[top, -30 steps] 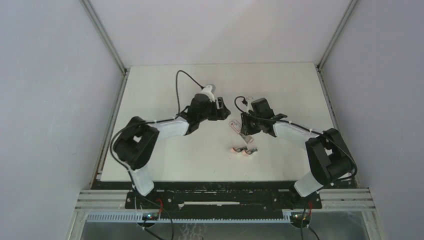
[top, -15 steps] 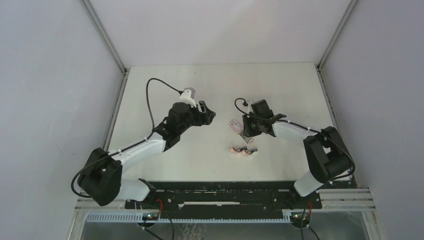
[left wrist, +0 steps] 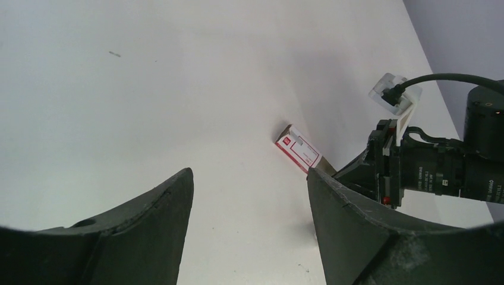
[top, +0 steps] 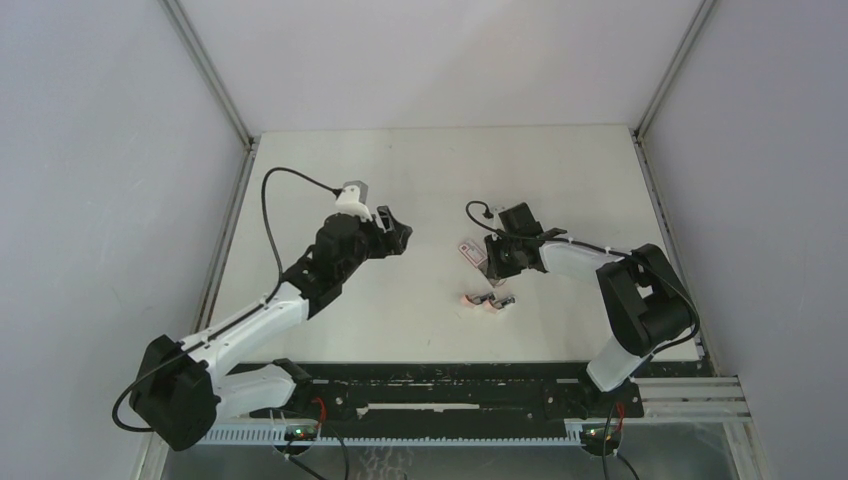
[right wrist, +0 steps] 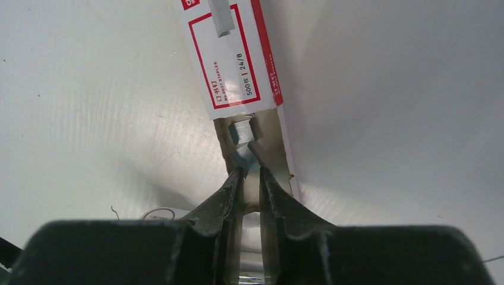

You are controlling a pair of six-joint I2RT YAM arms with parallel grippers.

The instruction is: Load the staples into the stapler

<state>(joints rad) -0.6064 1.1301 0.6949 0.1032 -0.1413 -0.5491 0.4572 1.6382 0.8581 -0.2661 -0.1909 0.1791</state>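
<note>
A white table (top: 330, 170) holds a few small things. Two small pink staplers (top: 487, 300) lie side by side in the lower middle of the top view. They are just below the right gripper (top: 490, 262) and do not touch it. A flat staple box (top: 470, 250) lies just left of that gripper. The left gripper (top: 398, 228) hangs over bare table left of the middle, well apart from the box. Its fingers (left wrist: 148, 231) stand wide apart with nothing between them. In the left wrist view the right arm's black gripper (left wrist: 440, 169) fills the right side and hides the lower right end of the box.

The box has a white label (right wrist: 235, 65) with a red frame. The words "STAPLES", "500" and "24/8" can be read on it. The smaller writing is too tiny to read.

The staples (right wrist: 242, 132) are a short, shiny grey strip with fine lines across it. They sit in the open end of the box, in the centre of the right wrist view, poking out from under the label. The right gripper's fingers (right wrist: 229, 190) are almost together, with their tips at the near end of the strip. It is not clear whether they pinch it.
</note>
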